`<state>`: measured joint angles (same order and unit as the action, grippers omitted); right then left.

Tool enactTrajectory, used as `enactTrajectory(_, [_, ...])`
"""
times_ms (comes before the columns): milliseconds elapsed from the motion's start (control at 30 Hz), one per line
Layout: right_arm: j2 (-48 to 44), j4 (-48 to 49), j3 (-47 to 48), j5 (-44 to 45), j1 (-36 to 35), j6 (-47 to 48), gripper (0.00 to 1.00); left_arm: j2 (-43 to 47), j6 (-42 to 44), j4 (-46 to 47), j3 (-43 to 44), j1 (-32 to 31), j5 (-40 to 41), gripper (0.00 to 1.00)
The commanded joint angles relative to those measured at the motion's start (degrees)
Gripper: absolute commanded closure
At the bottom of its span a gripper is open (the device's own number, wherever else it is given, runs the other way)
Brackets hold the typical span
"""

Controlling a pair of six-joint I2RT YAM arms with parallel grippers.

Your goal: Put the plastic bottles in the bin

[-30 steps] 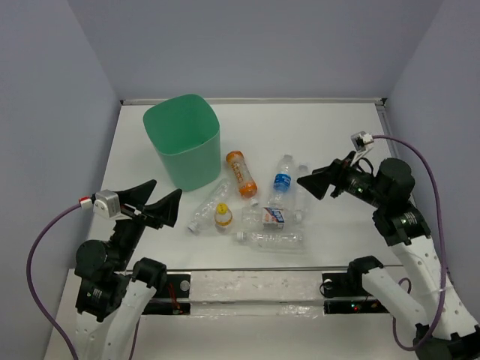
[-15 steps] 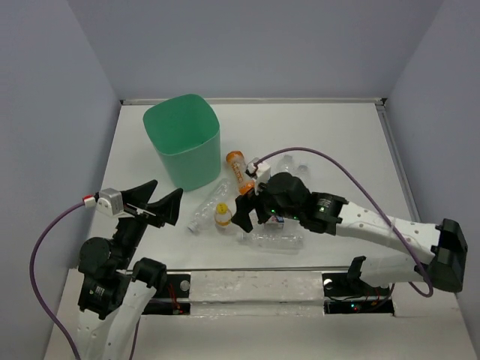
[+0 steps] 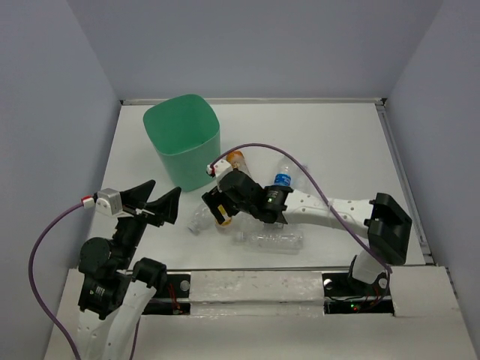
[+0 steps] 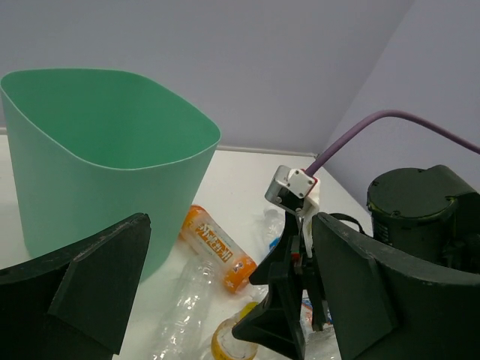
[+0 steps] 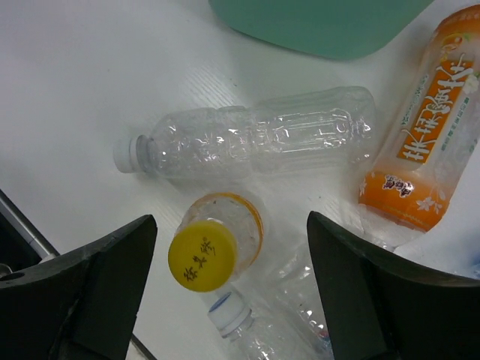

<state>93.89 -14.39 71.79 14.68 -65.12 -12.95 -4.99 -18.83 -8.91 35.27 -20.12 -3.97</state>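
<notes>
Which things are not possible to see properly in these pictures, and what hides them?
Bin floor: left wrist view, hidden by its own near wall.
Yellow-capped bottle: top view, almost covered by the right hand.
Orange bottle: right wrist view, one end cut off by the picture's edge.
Blue-labelled bottle: top view, lower part under the right arm; label too small to read.

— Right arm stretched low toward ten o'clock, right gripper [image 3: 215, 207] facing down, jaws spread wide.
— Left gripper [image 3: 160, 197] hovers raised at eight o'clock, jaws wide too.
</notes>
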Motion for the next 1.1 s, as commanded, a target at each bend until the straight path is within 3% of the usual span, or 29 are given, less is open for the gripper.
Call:
enactTrajectory(0, [2.88, 2.44, 4.41, 1.23, -0.88, 1.26, 0.19, -0.72, -0.07, 1.52, 0.24, 0.52, 1.07, 0.01])
enactTrajectory(100, [4.02, 2.53, 4.76, 1.06, -1.41, 0.91, 0.31, -0.89, -0.07, 1.61, 0.15, 1.13, 0.72, 0.01])
enactTrajectory(167, [4.11, 2.18, 4.59, 1.75, -2.03, 0.47, 0.45, -0.98, -0.07, 1.7, 0.24, 1.49, 0.45, 0.01])
enactTrajectory(233, [3.59, 1.48, 4.59, 2.2, -3.08, -0.05, 0.5, -0.81, -0.07, 1.7, 0.24, 1.49, 0.36, 0.01])
enactTrajectory(367, [1.3, -1.15, 4.85, 4.74, -4.48, -1.11, 0.85, -0.8, -0.15, 1.87, 0.15, 1.57, 0.19, 0.01])
enactTrajectory(467, [-2.11, -2.39, 6.25, 6.59, -4.49, -1.29, 0.96, -0.89, -0.15, 1.88, 0.07, 1.75, 0.01, 0.01])
enactTrajectory(633, [-8.01, -2.31, 11.52, 12.03, -4.49, 3.97, 0.99, -1.51, -0.15, 1.88, -0.02, 2.19, -0.34, 0.01])
enactTrajectory(767, [-7.93, -2.04, 23.88, 19.5, -4.49, 12.32, 1.0, -2.04, -0.15, 1.61, -0.02, 2.37, 0.19, 0.01])
enactTrajectory(867, [-4.52, 1.89, 32.15, 18.9, -0.9, 20.83, 1.0, -2.47, -0.33, 1.52, -0.02, 2.45, 0.28, 0.01])
enactTrajectory(1067, [4.89, 6.48, 47.98, 14.34, 4.38, 24.9, 1.0, -4.41, -0.86, 1.7, -0.28, 2.45, -0.42, 0.01])
